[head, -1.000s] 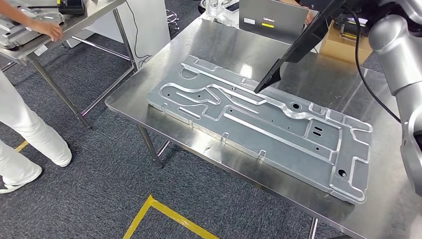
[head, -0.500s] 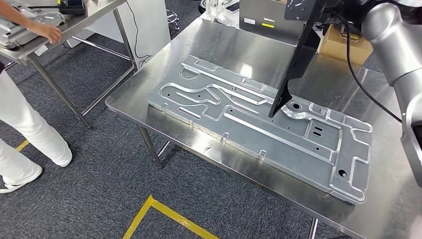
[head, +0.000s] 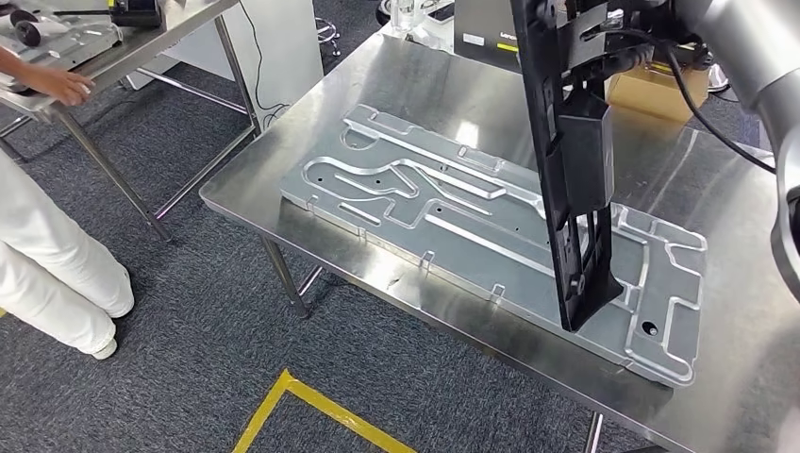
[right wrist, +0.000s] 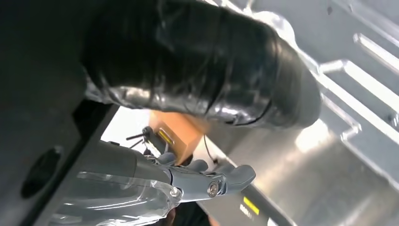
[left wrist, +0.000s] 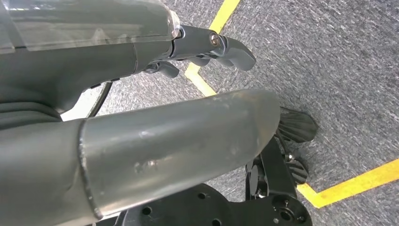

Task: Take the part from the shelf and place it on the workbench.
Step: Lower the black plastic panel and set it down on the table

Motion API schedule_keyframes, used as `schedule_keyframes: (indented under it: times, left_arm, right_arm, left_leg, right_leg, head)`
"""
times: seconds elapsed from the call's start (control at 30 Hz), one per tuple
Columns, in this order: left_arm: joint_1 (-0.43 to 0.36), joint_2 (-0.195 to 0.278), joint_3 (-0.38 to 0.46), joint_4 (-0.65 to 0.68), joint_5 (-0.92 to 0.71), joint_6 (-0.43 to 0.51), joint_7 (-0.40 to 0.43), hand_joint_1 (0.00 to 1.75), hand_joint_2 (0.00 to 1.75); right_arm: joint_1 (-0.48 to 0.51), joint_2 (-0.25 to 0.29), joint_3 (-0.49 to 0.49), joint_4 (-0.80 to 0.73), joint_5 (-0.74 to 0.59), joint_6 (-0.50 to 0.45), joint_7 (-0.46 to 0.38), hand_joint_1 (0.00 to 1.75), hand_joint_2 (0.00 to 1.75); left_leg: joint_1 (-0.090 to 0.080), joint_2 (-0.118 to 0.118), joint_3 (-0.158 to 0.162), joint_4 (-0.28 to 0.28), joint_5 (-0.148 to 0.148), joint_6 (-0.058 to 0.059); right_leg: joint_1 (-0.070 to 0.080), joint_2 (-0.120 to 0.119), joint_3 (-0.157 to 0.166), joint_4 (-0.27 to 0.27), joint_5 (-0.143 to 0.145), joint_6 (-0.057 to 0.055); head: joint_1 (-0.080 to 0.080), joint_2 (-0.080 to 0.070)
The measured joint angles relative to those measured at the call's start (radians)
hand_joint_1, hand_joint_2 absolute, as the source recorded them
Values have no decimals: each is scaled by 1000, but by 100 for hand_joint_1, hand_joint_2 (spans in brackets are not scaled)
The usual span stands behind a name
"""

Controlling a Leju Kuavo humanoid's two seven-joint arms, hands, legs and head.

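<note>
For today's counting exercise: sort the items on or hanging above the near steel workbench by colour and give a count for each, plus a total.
Silver: 1, the stamped metal panel
Black: 1, the long part hanging above the panel
Brown: 1, the cardboard box
Grey: 1, the laptop
Total: 4

Silver right arm, black cable
</note>
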Motion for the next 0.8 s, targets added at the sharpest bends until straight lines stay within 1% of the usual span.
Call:
schedule_keyframes:
  times: [0.17,0.3,0.4,0.6,0.8]
  left_arm:
    - [0,3,0,0,-1,-8,-4,0,0]
    - [0,4,0,0,-1,-12,-4,0,0]
    - [-1,5,0,0,1,-3,8,0,0]
    - [-1,6,0,0,4,-19,5,0,0]
    - [-3,6,-2,0,-1,-14,17,0,0]
  right_arm:
    - [-34,0,149,3,-5,14,-45,0,0]
    - [-43,1,219,3,-8,16,-52,0,0]
    - [-44,4,248,5,0,9,-51,0,0]
    - [-42,9,278,8,97,-4,-89,0,0]
    - [-25,-16,291,7,194,-12,-123,0,0]
  left_leg:
    - [0,0,0,0,0,0]
    - [0,1,0,0,0,0]
    - [0,1,0,0,0,0]
    - [0,1,1,0,0,0]
    - [0,0,1,0,0,0]
  right_leg:
    - [0,0,0,0,0,0]
    - [0,0,1,0,0,0]
    - [0,0,0,0,0,0]
    - [0,1,0,0,0,0]
    - [0,1,0,0,0,0]
  head:
    - [0,0]
    - [0,0]
    - [0,0]
    - [0,0]
    - [0,0]
